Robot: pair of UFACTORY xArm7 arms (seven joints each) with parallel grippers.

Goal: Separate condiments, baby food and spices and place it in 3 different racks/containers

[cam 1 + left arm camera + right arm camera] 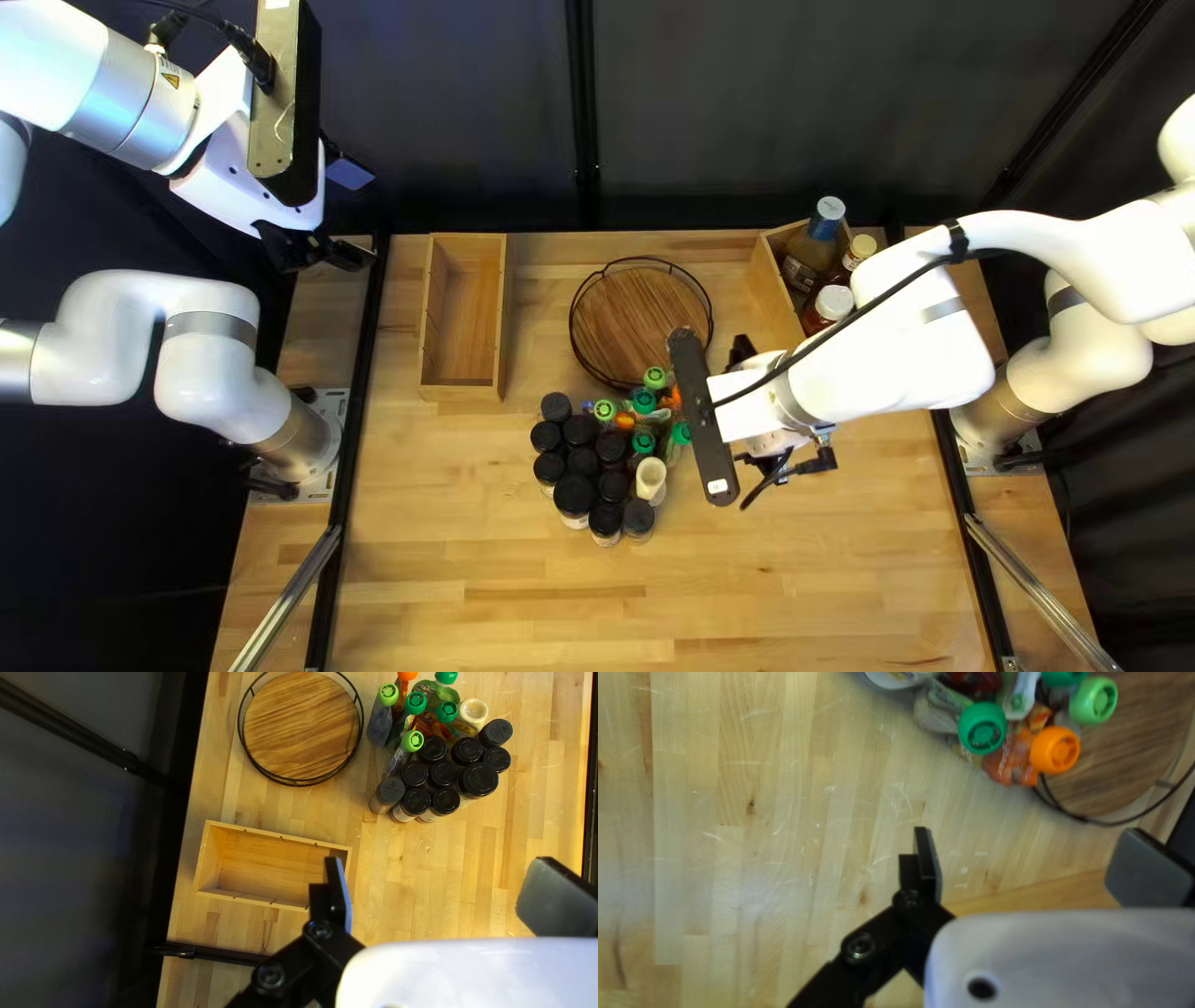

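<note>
"While our right arm (871, 361) bends low from its own side, where are the pouches (642, 401) in the top left view?"

"Just past its wrist, between it and the black-lidded jars (579, 429), near the round rack (641, 317)."

"And in the left wrist view?"

"Our left gripper (436, 883) is spread and empty, one finger over the narrow box (280, 836), the pouches well ahead."

"So our right is nearer?"

"Yes. In the right wrist view our right gripper (1033, 862) gapes, holding nothing, and the orange-capped pouch (1007, 764) lies ahead, its long axis running from body to cap toward the round rack. We should probably ease forward and straddle its flat sides, sparing its neighbours."
</note>
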